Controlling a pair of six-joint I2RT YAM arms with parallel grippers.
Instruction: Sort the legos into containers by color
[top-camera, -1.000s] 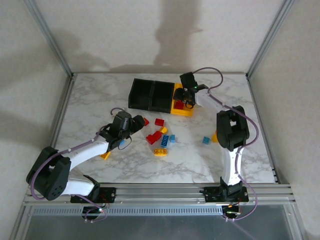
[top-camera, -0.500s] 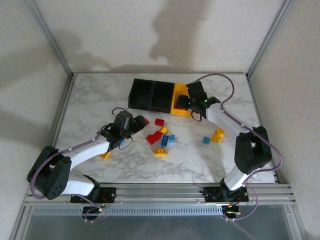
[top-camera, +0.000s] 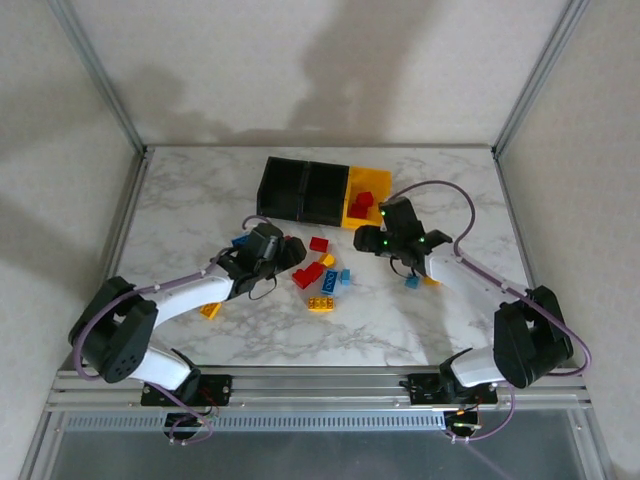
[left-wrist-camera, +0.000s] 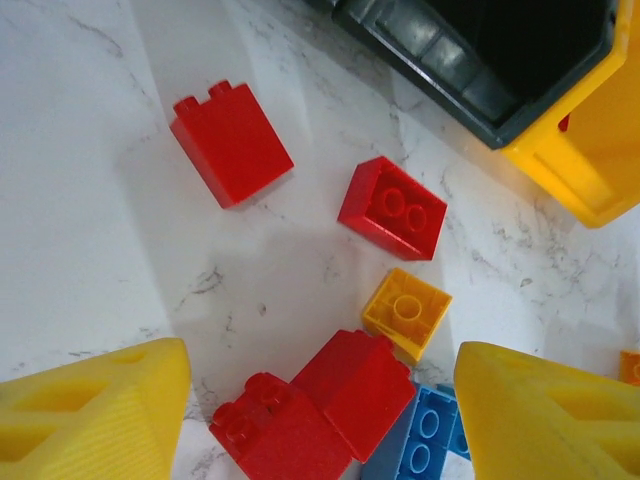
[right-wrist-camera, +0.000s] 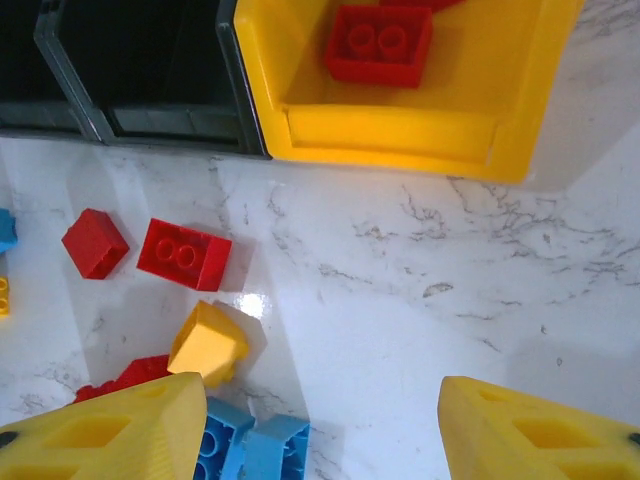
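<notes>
Hovering empty with jaws spread, the left claw (left-wrist-camera: 320, 375) has the red bricks (left-wrist-camera: 320, 415) lying between its fingers, long axis running roughly finger to finger. The right claw (right-wrist-camera: 320, 400), also spread and empty, sits farther off, near the yellow bin (right-wrist-camera: 390, 140).

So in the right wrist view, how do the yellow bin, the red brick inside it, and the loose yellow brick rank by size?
1. The yellow bin, by far the largest.
2. The red brick inside it.
3. The loose yellow brick, which looks only slightly smaller. It lies tilted, so that gap is unsure.
</notes>
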